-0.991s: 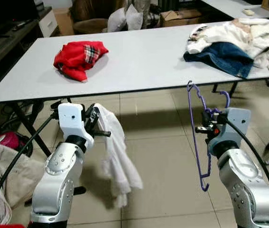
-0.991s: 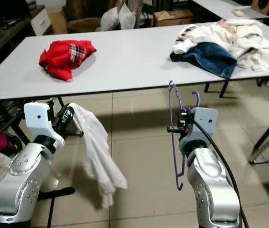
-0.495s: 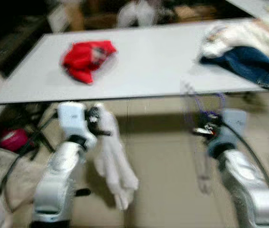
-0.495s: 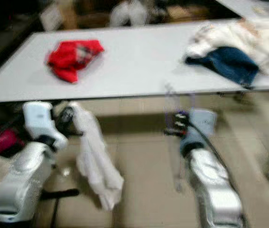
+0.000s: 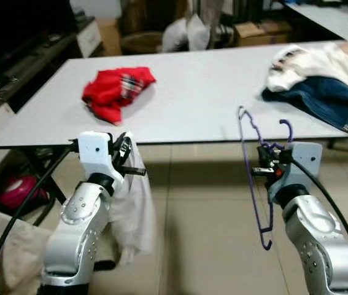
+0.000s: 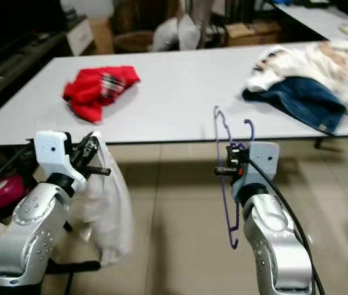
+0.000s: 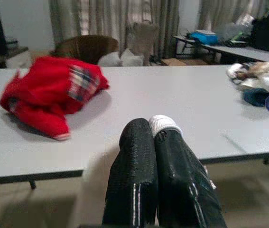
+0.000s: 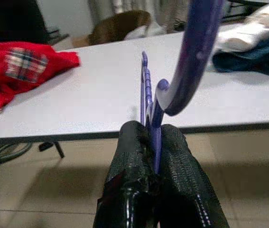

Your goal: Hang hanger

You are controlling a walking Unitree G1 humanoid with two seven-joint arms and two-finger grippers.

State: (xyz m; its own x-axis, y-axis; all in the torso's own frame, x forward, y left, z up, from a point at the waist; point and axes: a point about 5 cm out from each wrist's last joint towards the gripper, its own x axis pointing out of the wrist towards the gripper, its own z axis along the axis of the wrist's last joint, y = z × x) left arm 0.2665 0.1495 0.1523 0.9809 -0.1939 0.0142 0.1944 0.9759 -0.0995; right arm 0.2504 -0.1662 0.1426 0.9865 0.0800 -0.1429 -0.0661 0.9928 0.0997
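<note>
The robot stands in front of a long white table [image 5: 210, 92], both arms raised just short of its near edge. The right gripper [image 5: 264, 167] is clamped tight on a purple hanger [image 5: 251, 178], pinching it just below the hook, so the frame dangles edge-on beside the wrist and above the tiled floor [image 5: 210, 209]. The left gripper [image 5: 126, 161] is pressed closed on a white garment [image 5: 135, 212], which droops from the fingertips [image 7: 165, 156] in a loose bundle.

On the table lie a red garment [image 5: 117, 89] toward the robot's left and a heap of jeans and pale clothes [image 5: 324, 80] toward its right.

I see no rail or hook to hang anything on, so the robot probably has to move or turn first. The hanger is held at one thin point and could swing or twist in the grip as the robot walks, or catch its hook on the table edge. The cloth hangs low and might snag the table leg or slip free if only a fold is pinched.
</note>
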